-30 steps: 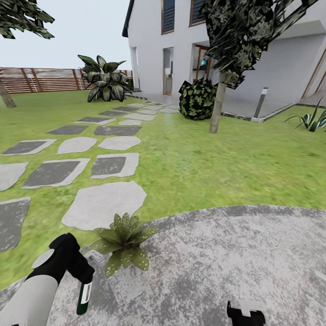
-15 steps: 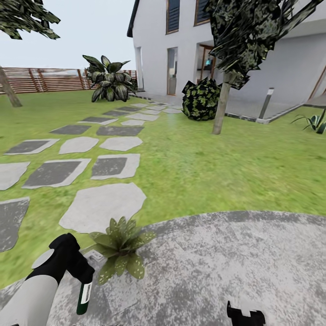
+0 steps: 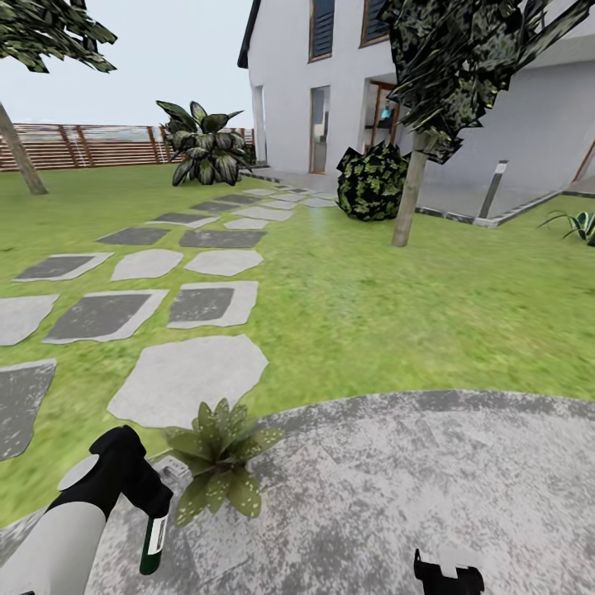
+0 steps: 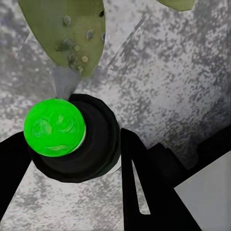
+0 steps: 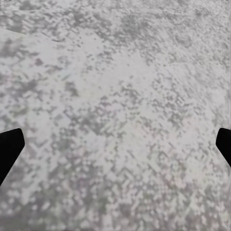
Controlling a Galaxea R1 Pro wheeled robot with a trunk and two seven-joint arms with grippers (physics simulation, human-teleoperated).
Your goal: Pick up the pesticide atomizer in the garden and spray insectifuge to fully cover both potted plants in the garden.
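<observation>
Atomizer in hand, spraying visibly begun

The left claw point(image 3: 139, 496) is clamped on the pesticide atomizer point(image 3: 154, 541), hanging just beside one potted plant point(image 3: 216, 459) on the grey paving point(image 3: 413, 479); the right claw point(image 3: 447, 574) hangs apart, empty; the second plant remains to be found

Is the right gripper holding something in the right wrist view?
No, the right gripper stands open, its fingertips far apart over bare grey paving with nothing between them.
</observation>
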